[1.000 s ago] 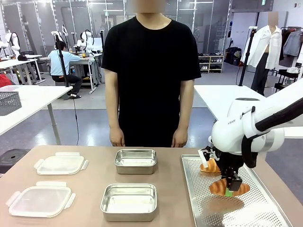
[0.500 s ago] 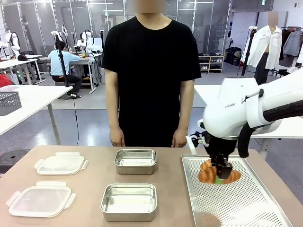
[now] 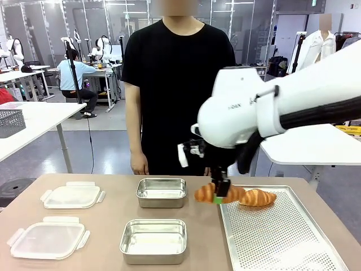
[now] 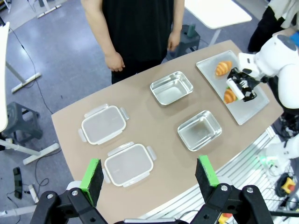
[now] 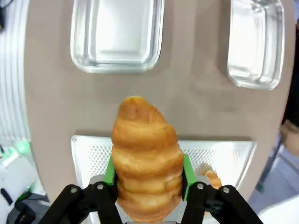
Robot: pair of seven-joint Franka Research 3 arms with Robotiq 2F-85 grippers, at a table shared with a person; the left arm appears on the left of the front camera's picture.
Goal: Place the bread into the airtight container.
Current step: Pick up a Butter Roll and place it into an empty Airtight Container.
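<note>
Pinching a croissant across its middle, the right hand hung in the air above the left edge of the perforated tray, clear of the surface. Its green pads were pressed against both sides of the pastry. A second croissant lay on the far part of the tray, just beside the held one. Left of the tray stood two open steel containers, the far container near the held croissant and the near container in front of it, both with nothing inside. Two clear lids lay farther left. The left hand was high above the surface, fingers spread wide, holding nothing. A person stood at the far side, arms down.
</note>
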